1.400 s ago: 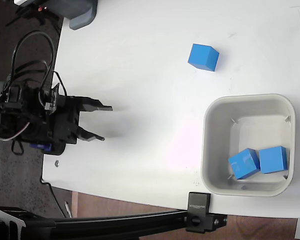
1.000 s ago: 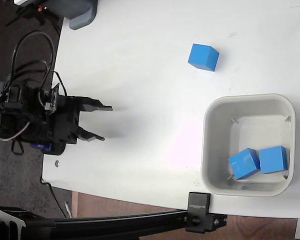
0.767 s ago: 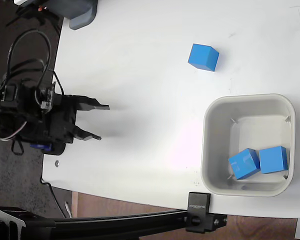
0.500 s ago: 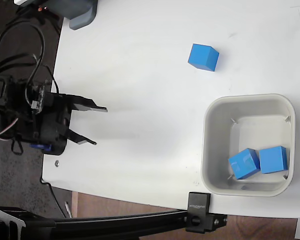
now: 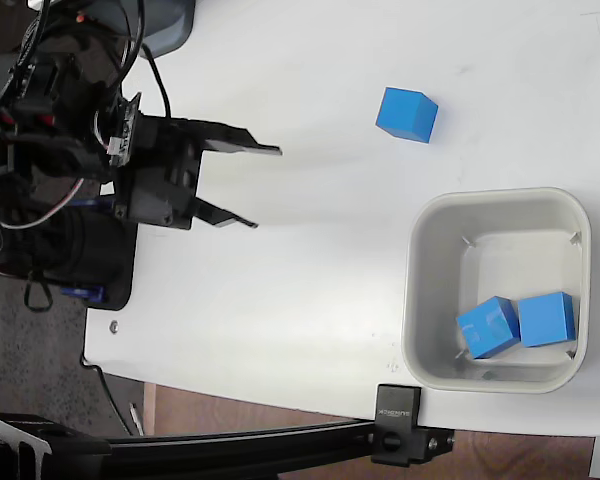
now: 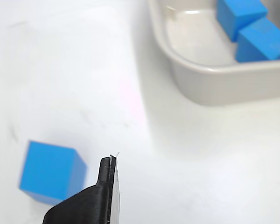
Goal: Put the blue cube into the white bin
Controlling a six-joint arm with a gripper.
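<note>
The hand hangs over the left part of the white desk in the fixed view. Its two dark fingers are spread apart and point toward 3 o'clock, with nothing between them. The upper finger is long and flat, the lower one is shorter and thinner. Behind them, at 9 o'clock, sits the black arm with its looped cables, partly past the desk edge.

From the fingertips, the cube lies toward 2 o'clock, well apart from the hand. It rests alone on the desk, bright blue, with plain faces and sharp edges; the side face is a little darker than the top. It is turned slightly, so its edges are not parallel to the desk edge. In the wrist view the cube appears at lower left, just beside the one dark finger that shows at the bottom edge; whether they touch I cannot tell there.

The bin stands toward 4 o'clock from the hand, at the right side of the desk, and at 6 o'clock from the cube. It is off-white, square with round corners, with a thick rim and sloping walls. Inside, near its lower wall, lie two more blue cubes, touching each other.

A black clamp grips the desk edge below the bin.
</note>
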